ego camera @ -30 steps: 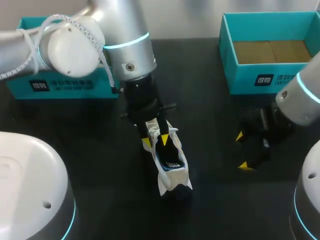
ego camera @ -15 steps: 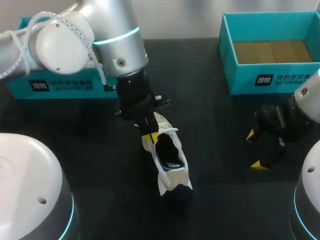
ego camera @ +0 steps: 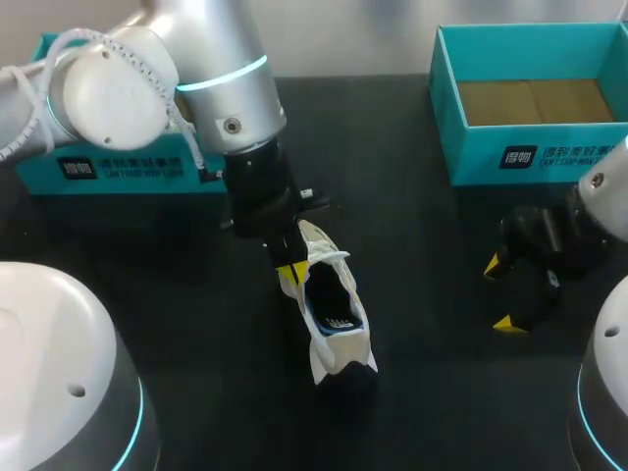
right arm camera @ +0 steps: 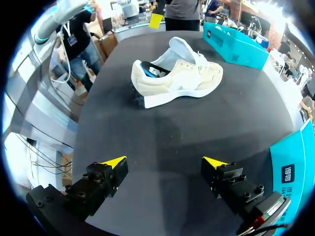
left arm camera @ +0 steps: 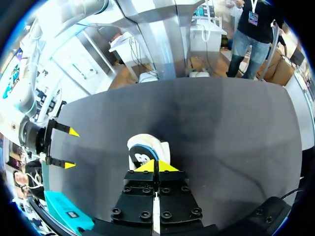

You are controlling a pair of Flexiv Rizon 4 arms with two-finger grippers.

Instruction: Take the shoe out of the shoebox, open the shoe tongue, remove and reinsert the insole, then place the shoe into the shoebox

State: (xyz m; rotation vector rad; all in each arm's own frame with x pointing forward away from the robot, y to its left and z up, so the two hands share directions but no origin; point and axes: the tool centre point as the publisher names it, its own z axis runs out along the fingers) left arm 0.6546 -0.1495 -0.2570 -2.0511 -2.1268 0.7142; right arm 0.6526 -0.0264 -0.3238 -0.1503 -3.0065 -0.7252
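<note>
A cream sneaker (ego camera: pixel 339 329) with a blue insole lies on the black table, mid-front, its tongue (right arm camera: pixel 180 46) standing up. My left gripper (ego camera: pixel 291 269) is shut at the shoe's laced end, by the tongue's edge. In the left wrist view its yellow tips (left arm camera: pixel 156 166) meet with nothing seen between them, and the shoe (left arm camera: pixel 142 148) lies just ahead. My right gripper (ego camera: pixel 501 293) hangs open to the right of the shoe, well apart from it. From its wrist view the gripper (right arm camera: pixel 164 162) faces the shoe's side (right arm camera: pixel 177 73). The open teal shoebox (ego camera: pixel 530 157) stands at the back right.
A second teal box (ego camera: pixel 118 169) sits at the back left, behind my left arm, and also shows past the shoe (right arm camera: pixel 236 42). My right gripper (left arm camera: pixel 71 148) shows off to the side in the left wrist view. Bare black tabletop (ego camera: pixel 422 245) lies between shoe and shoebox.
My left gripper's fingers, a second ago spread across the shoe's opening, have closed and shifted slightly left. My right gripper has drawn a little to the right, away from the shoe.
</note>
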